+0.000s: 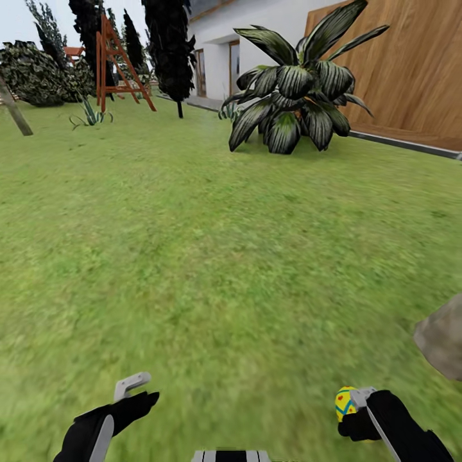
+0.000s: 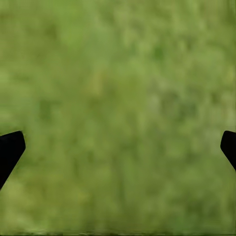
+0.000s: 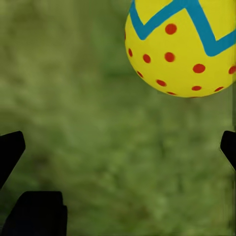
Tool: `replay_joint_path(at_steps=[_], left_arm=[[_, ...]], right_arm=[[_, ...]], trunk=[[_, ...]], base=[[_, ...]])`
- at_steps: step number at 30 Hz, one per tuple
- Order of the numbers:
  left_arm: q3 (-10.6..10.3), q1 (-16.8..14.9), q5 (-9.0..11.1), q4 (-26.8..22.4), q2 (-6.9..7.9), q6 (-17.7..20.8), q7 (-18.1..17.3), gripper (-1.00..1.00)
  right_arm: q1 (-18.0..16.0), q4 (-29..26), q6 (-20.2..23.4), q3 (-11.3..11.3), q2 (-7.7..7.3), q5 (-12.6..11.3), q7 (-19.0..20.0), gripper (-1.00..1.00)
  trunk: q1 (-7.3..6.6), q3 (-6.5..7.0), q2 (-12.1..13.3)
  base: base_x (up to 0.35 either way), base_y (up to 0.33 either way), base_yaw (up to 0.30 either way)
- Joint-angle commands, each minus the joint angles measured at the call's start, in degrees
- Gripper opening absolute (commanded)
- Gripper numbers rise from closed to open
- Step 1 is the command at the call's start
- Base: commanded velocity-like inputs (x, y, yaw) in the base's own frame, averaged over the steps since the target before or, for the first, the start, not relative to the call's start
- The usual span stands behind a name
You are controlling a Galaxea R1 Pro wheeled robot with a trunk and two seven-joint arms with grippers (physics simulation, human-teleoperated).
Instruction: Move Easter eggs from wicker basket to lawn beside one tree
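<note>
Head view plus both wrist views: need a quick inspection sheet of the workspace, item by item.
Surface: lawn, short green grass.
Job's things: one Easter egg at the right gripper.
Clutter: tree trunk at right edge.
Grippers: left gripper over grass, open, nothing between its fingers; right gripper open, near the egg.
Cables: nothing seen.
Surroundings: broad-leafed plant, wooden wall, white house, dark cypress, orange frame.

The head camera looks forward and down across the lawn [image 1: 212, 256] toward the house [image 1: 256, 32] and wooden garage wall [image 1: 410, 70]. Both wrist cameras point down at blurred grass (close up), the ground all three views share; the right one frames an Easter egg [image 3: 182, 46] very near.
</note>
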Motion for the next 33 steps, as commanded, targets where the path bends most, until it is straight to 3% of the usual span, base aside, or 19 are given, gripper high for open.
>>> replay_joint_path(at_steps=[1, 16, 28, 33], left_arm=[[0.18, -0.04, 0.14, -0.03, -0.07, 0.36, -0.2, 1.0], [0.15, -0.04, 0.19, 1.06, -0.51, 0.36, -0.22, 1.0], [0.15, -0.04, 0.2, 1.1, -0.51, 0.36, -0.48, 1.0], [0.15, -0.04, 0.12, 1.16, -0.82, 0.36, -0.4, 1.0]], right_arm=[[0.0, -0.05, 0.19, 0.12, -0.05, 0.59, 0.46, 1.0], [-0.02, -0.1, 0.25, -0.13, -0.13, 0.43, 0.68, 1.0], [0.0, -0.1, 0.46, -0.14, -0.14, 0.43, 0.72, 1.0], [0.0, -0.1, 0.5, -0.14, -0.06, 0.43, 0.64, 1.0]], trunk=[[-0.06, 0.18, -0.01], [-0.44, 3.5, 0.19], [-0.75, 6.43, 0.36], [-0.88, 7.55, 0.42]], base=[[-0.219, -0.198, 0.287], [-0.084, -0.08, 0.054], [0.0, 0.0, -0.267], [-0.229, -0.028, -0.042]])
